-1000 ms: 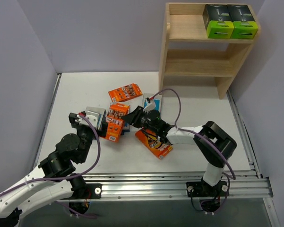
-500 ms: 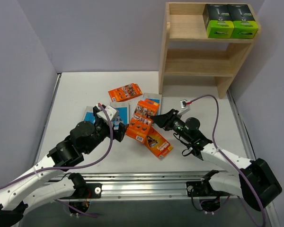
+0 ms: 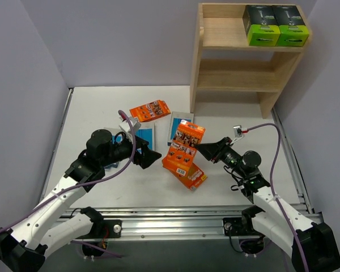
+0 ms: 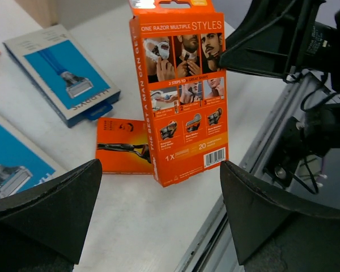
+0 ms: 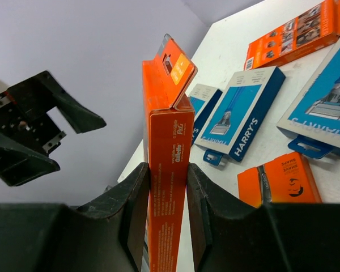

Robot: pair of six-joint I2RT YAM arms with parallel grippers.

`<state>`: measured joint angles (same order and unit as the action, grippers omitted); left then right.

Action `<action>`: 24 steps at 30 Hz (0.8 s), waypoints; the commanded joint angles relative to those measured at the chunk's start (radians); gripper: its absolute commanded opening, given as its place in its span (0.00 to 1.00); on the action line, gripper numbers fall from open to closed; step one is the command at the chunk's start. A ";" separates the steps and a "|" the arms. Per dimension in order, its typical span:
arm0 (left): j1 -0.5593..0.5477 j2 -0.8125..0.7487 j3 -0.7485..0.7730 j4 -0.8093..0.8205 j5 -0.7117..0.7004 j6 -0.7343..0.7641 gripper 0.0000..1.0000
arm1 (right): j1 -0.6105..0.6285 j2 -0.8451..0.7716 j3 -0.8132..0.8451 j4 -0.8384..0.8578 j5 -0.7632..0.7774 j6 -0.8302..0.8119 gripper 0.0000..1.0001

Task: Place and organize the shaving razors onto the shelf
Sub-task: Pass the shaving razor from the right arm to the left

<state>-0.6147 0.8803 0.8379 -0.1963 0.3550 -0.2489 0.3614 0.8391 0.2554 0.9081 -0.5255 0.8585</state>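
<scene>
One orange pack is upright, two flat orange packs and three light-blue cards lie on the counter, and two black-lime boxes top the shelf.

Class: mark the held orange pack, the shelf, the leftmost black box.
held orange pack point(image 3: 184, 148): top view, printed face.
shelf point(image 3: 238, 79): top view, lower board.
leftmost black box point(image 3: 259, 16): top view, black top.

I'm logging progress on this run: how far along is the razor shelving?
Done: two black boxes on the shelf's top tier. In hand: right pincer shut on one upright orange pack. Remaining: two orange packs and three blue cards on the table; left pincer open.
</scene>
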 commanded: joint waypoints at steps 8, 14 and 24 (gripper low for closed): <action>0.020 0.089 0.023 0.104 0.207 -0.013 0.94 | -0.029 0.011 -0.042 0.420 -0.208 0.163 0.00; 0.020 0.100 0.029 0.058 0.154 0.019 0.94 | -0.030 0.017 -0.051 0.504 -0.231 0.207 0.00; 0.018 0.103 -0.062 0.377 0.363 -0.220 0.94 | -0.030 0.117 -0.081 0.759 -0.235 0.324 0.00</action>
<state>-0.6006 0.9829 0.8043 -0.0257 0.6182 -0.3492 0.3389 0.9485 0.1646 1.2522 -0.7391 1.1187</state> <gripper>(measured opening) 0.942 0.259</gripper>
